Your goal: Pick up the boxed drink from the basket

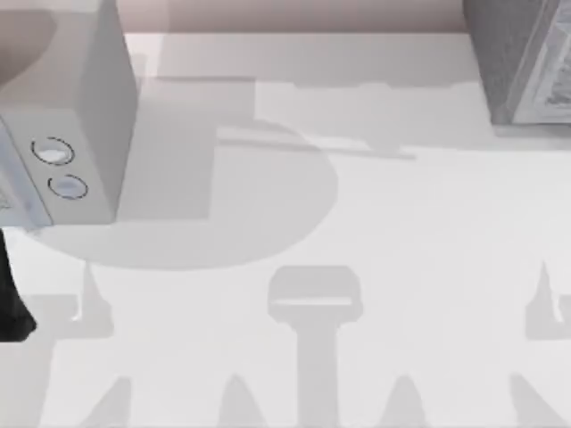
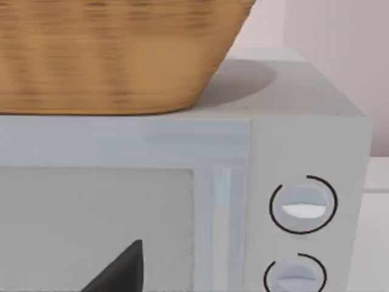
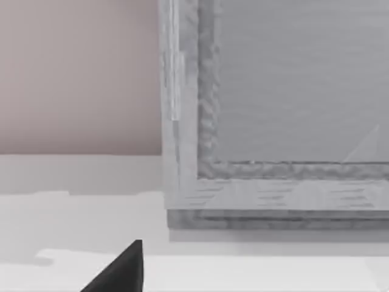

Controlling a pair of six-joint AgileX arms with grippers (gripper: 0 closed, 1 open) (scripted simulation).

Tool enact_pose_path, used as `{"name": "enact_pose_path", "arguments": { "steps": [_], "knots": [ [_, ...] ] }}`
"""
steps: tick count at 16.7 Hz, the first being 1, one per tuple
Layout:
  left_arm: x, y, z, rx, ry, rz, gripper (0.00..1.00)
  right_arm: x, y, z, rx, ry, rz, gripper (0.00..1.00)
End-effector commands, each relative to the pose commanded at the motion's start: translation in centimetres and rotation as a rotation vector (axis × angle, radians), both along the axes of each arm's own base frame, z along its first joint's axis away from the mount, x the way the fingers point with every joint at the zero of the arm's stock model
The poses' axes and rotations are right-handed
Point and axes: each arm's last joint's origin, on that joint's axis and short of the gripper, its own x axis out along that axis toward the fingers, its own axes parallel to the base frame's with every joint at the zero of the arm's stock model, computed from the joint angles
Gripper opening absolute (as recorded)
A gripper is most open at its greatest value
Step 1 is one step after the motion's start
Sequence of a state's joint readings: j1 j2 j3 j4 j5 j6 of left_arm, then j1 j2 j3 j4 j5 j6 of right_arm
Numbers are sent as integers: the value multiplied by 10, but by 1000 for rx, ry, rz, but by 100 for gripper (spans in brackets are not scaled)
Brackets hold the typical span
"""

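Note:
A woven tan basket [image 2: 109, 55] stands on top of a grey microwave [image 2: 200, 152], and I see its side from below the rim. The boxed drink is hidden; the basket's inside cannot be seen. My left gripper [image 2: 118, 271] shows as a black tip in front of the microwave's door. In the top view the microwave [image 1: 80, 116] is at the table's left, with a dark piece of my left arm [image 1: 13, 299] at the left edge. My right gripper [image 3: 118, 271] shows as a black tip above the table, facing a grey cabinet [image 3: 279, 109].
The microwave has two round knobs [image 2: 302, 204] on its right panel. The grey cabinet [image 1: 526, 62] stands at the table's back right. The white table [image 1: 357, 223] stretches between the two, crossed by shadows. A pale wall runs behind.

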State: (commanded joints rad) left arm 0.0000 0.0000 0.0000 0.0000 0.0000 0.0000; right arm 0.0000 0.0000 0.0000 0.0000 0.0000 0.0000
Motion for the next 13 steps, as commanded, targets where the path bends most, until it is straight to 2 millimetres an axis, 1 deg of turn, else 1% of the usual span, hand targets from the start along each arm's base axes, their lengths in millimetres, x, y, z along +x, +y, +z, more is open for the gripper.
{"name": "enact_pose_path", "arguments": {
  "steps": [4, 6, 8, 10, 13],
  "knots": [
    [1, 1, 2, -2, 14, 3, 100, 0, 0, 0, 0, 0, 0, 100],
    [4, 3, 10, -3, 27, 8, 100, 0, 0, 0, 0, 0, 0, 100],
    [9, 6, 25, -3, 30, 11, 100, 0, 0, 0, 0, 0, 0, 100],
    [18, 10, 45, -2, 25, 13, 100, 0, 0, 0, 0, 0, 0, 100],
    [39, 20, 77, 1, 12, 14, 100, 0, 0, 0, 0, 0, 0, 100]
  ]
}}
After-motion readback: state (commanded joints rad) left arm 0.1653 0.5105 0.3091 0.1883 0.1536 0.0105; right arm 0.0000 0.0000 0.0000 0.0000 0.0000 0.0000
